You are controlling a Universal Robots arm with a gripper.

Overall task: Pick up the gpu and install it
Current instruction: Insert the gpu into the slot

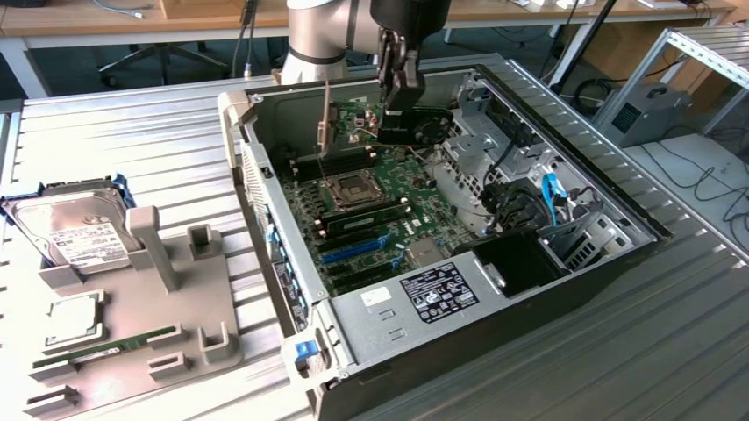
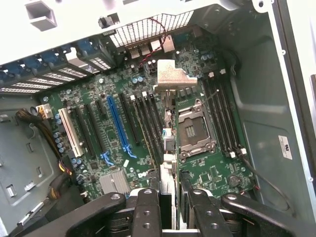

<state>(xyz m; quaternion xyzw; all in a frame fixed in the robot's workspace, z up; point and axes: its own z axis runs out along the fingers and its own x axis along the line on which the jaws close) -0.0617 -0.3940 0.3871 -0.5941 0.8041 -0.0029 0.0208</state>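
Lying nearest in the exterior view, a grey tray (image 1: 117, 303) on the ribbed metal desk (image 1: 585, 368) carries a narrow green memory stick (image 1: 105, 348), a square processor chip (image 1: 73, 320) and, farther back, a silver hard drive (image 1: 73, 235) with a white label. Just beside the tray, toward the exterior view's right, an open computer case (image 1: 492, 333) lies on its side, its green motherboard (image 1: 398, 210) facing up. A labelled metal box (image 1: 433, 294) sits at the near end of the case, and a blue cable (image 1: 550, 189) loops through the drive bays on the exterior view's right. On the board, a blue slot (image 2: 118, 123) runs alongside several black slots, with the open processor socket (image 2: 195, 131) beyond them.

Farther in, toward the far end of the case, the pincer (image 2: 170, 207) is clamped on the gpu (image 1: 351, 123), its black fingers (image 2: 148, 207) pressed to both flat faces. The card stands on edge above the motherboard, and its silver end bracket (image 2: 173, 76) points at the vented case wall. From the wrist, the card lines up with the socket's left edge; whether its lower edge touches the board cannot be told. Behind, the pale robot arm (image 1: 318, 35) rises out of frame before wooden desks (image 1: 70, 17)
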